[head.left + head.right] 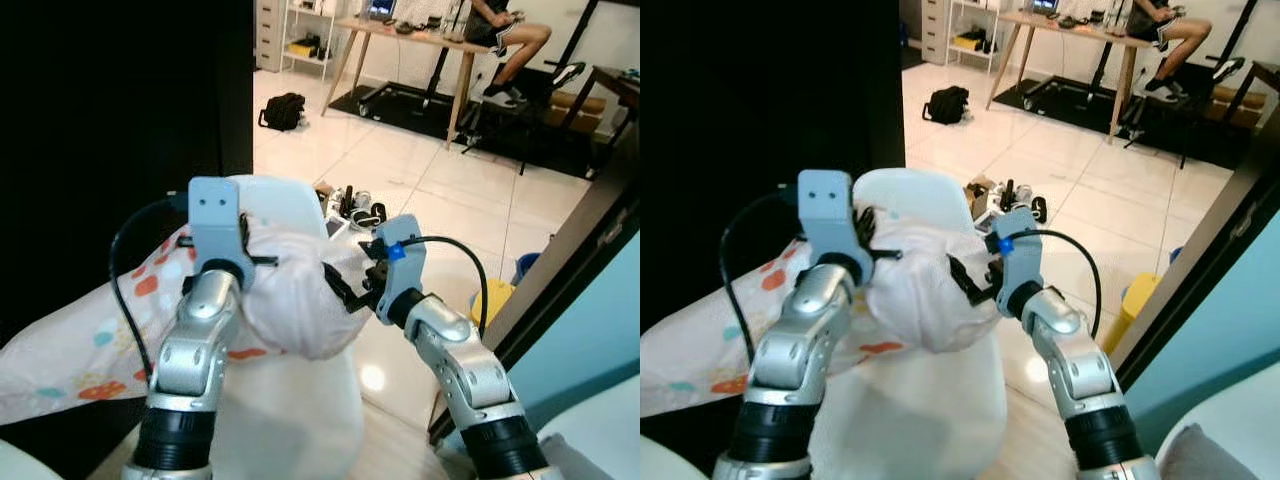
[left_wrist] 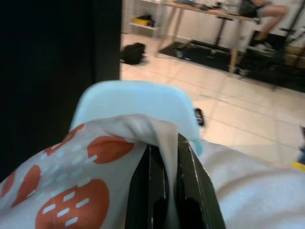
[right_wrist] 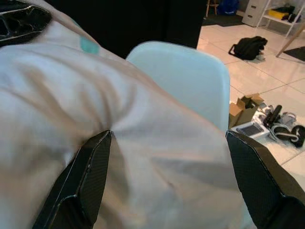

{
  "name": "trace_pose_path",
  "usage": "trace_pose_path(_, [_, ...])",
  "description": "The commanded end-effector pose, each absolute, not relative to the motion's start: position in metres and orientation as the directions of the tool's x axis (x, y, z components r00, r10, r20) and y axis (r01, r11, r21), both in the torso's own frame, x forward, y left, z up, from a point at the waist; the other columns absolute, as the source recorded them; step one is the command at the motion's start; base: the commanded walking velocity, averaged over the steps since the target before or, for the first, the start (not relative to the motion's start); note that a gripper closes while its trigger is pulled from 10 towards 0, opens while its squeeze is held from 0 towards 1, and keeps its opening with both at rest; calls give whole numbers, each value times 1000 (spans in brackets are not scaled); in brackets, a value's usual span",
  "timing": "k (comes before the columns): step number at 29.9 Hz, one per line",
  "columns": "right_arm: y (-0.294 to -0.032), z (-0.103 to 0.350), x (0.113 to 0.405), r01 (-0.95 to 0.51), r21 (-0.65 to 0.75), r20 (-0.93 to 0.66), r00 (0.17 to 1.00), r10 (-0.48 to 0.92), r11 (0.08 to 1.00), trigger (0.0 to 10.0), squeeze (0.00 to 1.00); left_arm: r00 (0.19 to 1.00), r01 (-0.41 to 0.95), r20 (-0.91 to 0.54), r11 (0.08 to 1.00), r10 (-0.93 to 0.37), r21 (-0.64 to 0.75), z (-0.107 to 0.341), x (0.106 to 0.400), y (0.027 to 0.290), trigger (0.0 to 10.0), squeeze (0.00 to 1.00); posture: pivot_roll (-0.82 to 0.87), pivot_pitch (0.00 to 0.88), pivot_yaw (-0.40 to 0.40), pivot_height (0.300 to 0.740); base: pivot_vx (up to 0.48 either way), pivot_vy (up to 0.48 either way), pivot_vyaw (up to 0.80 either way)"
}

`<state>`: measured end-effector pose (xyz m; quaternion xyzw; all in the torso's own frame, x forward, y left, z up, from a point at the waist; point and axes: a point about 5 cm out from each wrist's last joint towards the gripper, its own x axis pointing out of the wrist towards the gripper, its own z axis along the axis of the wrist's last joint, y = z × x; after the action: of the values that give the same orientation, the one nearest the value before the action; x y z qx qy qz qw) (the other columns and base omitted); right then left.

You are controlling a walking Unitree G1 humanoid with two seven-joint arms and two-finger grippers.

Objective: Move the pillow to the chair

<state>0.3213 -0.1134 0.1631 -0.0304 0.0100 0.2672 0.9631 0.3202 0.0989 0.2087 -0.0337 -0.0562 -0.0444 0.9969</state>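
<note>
**Pillow held over the chair seat**

The soft white pillow with orange and teal spots [image 1: 290, 300] hangs above the pale moulded plastic chair [image 1: 285, 205]. The left gripper [image 2: 164, 191] pinches a fabric fold; the right gripper [image 3: 162, 176] straddles it wide, seemingly loosely. A thin fold may slip, dragging the trailing end floorward.

The chair [image 1: 290, 205] backrest rises just beyond the pillow [image 1: 290, 300]; open tiled floor [image 1: 450, 190] lies right.
</note>
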Motion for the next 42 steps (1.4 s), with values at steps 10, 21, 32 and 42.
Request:
trace_pose_path(10, [-119,159,324,-482,-91,-89,875,475,871,10000,0,954,286,122,952,-273,-108,208,313,55,10000,0,-25,0,-64,600,0,0,0])
trace_pose_path(21, [-121,158,325,-468,-113,-106,883,458,876,10000,0,957,289,53,911,-286,-295,197,317,52,10000,0,-30,0,-63,565,0,0,0])
trace_pose_path(32, [-127,159,326,-439,-156,-115,898,425,885,10000,0,920,360,58,781,-387,-510,199,324,36,10000,0,-47,0,-61,551,0,0,0])
trace_pose_path(42, [-128,181,327,-411,-128,33,908,418,903,10000,0,900,419,174,676,-401,-606,225,331,25,10000,0,-62,0,-57,551,0,0,0])
